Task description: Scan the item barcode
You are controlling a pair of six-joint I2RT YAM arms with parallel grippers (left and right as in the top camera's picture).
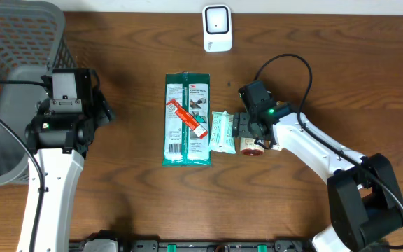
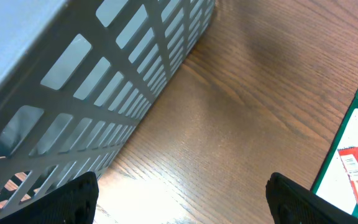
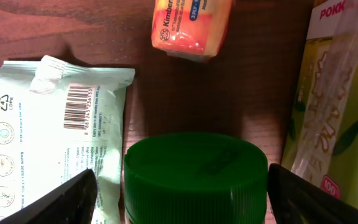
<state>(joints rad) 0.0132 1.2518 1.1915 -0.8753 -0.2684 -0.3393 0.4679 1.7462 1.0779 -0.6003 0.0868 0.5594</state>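
A bottle with a green ribbed lid (image 3: 196,177) sits between the fingers of my right gripper (image 3: 182,186). The fingers stand open on either side of the lid; the right one is almost against it. In the overhead view the right gripper (image 1: 243,126) hangs over the items at the table's middle and hides most of the bottle (image 1: 252,145). A pale green wipes pack (image 3: 61,143) lies just left of the lid, its barcode (image 3: 79,109) facing up. The white scanner (image 1: 217,28) stands at the back edge. My left gripper (image 2: 182,193) is open and empty beside the basket.
A grey mesh basket (image 1: 12,42) fills the back left corner, close to the left arm. A large green pack (image 1: 177,140) with a red bar (image 1: 187,117) on it lies at centre. An orange tissue pack (image 3: 191,25) and a yellow packet (image 3: 334,106) lie near the bottle.
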